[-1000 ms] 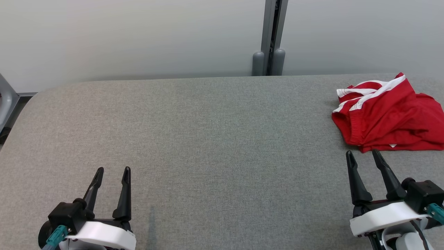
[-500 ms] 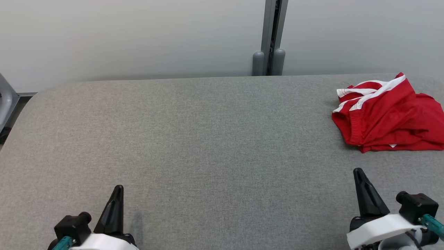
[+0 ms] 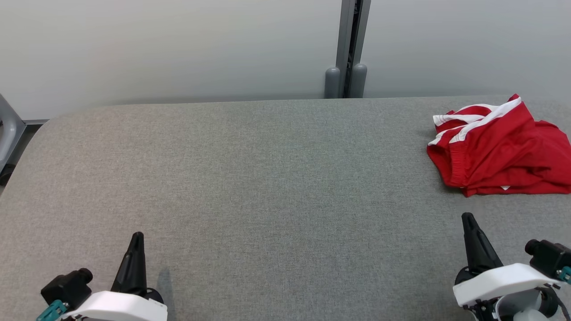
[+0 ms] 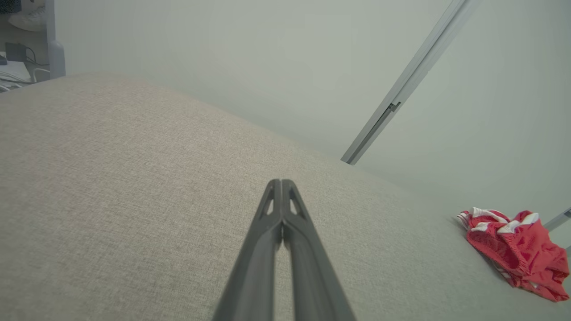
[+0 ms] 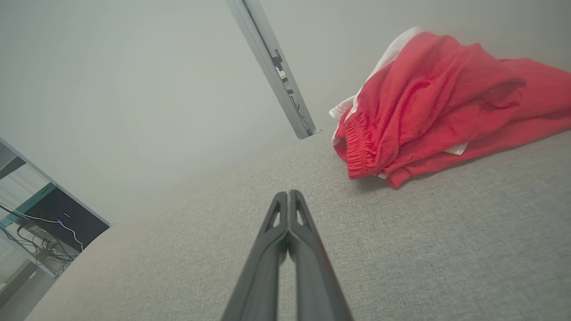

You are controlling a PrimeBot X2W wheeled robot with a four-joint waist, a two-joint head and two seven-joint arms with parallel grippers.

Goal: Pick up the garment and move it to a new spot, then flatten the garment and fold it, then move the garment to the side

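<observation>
On my left, the left gripper [image 3: 137, 236] sits low near the front edge of the grey padded table [image 3: 267, 178]. Its two dark fingers are pressed tight together with nothing between them. The wide stretch of table ahead of it is plain fabric, with a grey post [image 3: 348, 49] on the wall behind.

Further right, the right gripper [image 3: 467, 218] is pinched closed in the same way and also carries nothing. Its tip points towards the red garment [image 3: 495, 147] and is near its front hem, but not touching.

The garment, with white stripes, lies at the far right of the table in a loose, rumpled stack, its elastic waistband facing the middle. From here I read that two ways. It could be a heap waiting to be carried over and spread out, or a rough fold already set aside. I can't settle which.

In either case, I judge that the care needed is the same. Those closed tips should not snag the mesh or drag the near hem, and the right arm should clear the cloth with room to spare.
</observation>
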